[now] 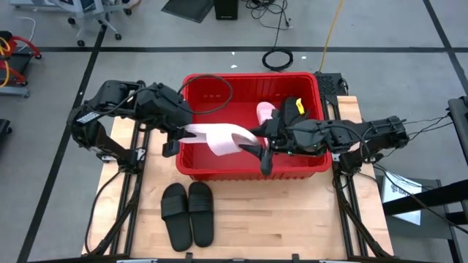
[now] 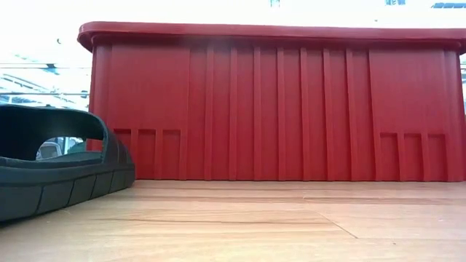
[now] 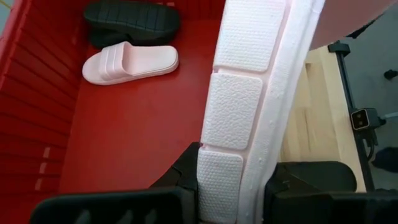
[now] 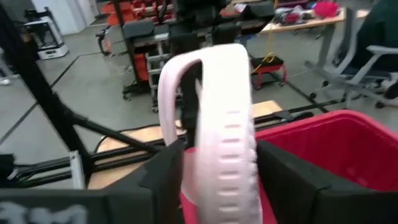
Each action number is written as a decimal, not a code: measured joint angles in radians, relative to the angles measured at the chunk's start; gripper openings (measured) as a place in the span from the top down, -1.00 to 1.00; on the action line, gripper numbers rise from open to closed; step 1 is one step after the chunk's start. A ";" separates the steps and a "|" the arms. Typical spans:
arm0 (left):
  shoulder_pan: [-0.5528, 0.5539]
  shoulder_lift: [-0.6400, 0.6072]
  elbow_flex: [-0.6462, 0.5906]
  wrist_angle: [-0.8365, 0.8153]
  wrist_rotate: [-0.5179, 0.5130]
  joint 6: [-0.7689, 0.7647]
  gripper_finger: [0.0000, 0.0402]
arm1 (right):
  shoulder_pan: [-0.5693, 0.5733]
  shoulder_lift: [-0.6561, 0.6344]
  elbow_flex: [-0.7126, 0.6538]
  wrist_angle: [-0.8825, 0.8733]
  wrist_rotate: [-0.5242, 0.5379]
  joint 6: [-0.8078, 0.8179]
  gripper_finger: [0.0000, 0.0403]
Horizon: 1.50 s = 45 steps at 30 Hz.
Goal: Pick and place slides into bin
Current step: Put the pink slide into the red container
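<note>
A pale pink slide hangs level over the near left part of the red bin, stretched between my two grippers. My left gripper is shut on its left end, and my right gripper has its fingers against the right end. Inside the bin a second pink slide rests sole down on the floor, with a black slide beside it. Two black slides lie side by side on the wooden table in front of the bin. My left gripper pinches one end of the pink slide between its two fingers, slanting down from the table's left, and the textured sole faces its camera. That end is clear of the bin. My right gripper has the slide's other end between its two fingers, one on the footbed side and one on the sole side, coming about level from the table's right. The slide stands on edge there, with its strap arching out to one side.
The bin's near wall fills the low view, with one black slide at its left. A black cable loop hangs over the bin's far left corner. Bare wood lies to the right of the two black slides.
</note>
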 joint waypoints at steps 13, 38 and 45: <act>-0.001 -0.001 0.000 0.001 0.021 -0.002 0.67 | -0.002 0.000 0.000 -0.007 -0.004 -0.001 0.89; 0.016 0.000 0.000 -0.015 0.147 -0.194 0.04 | -0.007 0.000 0.000 -0.006 -0.090 0.029 0.89; 0.092 -0.010 0.000 -0.080 0.121 -0.198 -0.22 | -0.014 -0.043 -0.002 -0.093 -0.079 0.076 0.89</act>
